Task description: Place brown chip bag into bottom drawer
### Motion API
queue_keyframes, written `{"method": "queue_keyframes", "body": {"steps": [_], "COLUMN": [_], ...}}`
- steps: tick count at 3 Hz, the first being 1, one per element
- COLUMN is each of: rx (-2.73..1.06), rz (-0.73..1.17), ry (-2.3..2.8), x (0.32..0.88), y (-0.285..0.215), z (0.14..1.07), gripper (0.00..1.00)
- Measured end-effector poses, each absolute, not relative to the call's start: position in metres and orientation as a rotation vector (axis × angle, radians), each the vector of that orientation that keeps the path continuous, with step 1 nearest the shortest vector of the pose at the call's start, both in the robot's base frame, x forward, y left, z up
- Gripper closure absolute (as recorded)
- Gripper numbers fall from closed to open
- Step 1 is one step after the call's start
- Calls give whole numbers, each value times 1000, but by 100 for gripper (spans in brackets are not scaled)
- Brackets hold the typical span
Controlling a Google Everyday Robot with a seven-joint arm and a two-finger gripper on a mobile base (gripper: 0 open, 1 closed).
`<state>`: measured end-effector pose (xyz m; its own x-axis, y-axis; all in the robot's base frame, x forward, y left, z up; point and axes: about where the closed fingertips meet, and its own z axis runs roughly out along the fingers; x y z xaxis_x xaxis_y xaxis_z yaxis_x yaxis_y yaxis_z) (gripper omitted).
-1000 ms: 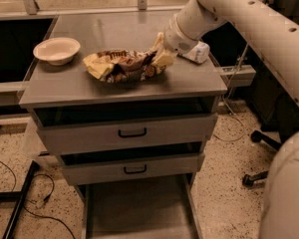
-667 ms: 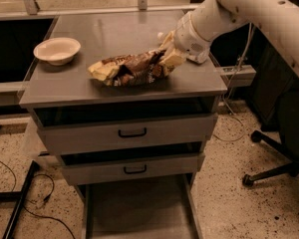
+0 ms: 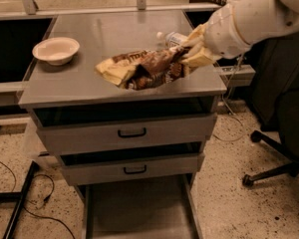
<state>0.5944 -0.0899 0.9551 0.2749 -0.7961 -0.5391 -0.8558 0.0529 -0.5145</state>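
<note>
The hand (image 3: 192, 54), right of centre in the frame, is pinched shut on the right end of the brown chip bag (image 3: 144, 68). The rest of the bag trails leftward from it, sagging over the front of the desk (image 3: 114, 29). Held by one crinkly end, the bag could slip free. It could also snag on the desk's front edge or the two handled drawers (image 3: 132, 132) on the way down to the bottom drawer (image 3: 139, 213), open at lower centre. A bottle (image 3: 175, 38) just behind the hand could get knocked.
</note>
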Motion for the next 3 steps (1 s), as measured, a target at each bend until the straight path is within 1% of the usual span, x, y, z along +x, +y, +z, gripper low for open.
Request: {"method": "queue_keyframes", "body": {"steps": [1, 2, 3], "rx": [-1717, -1707, -1719], "rz": [64, 73, 166], "ry": [1540, 1585, 1668], "x": [548, 505, 487], "y": [-106, -108, -98], "z": [960, 944, 888], "gripper": [100, 100, 100]}}
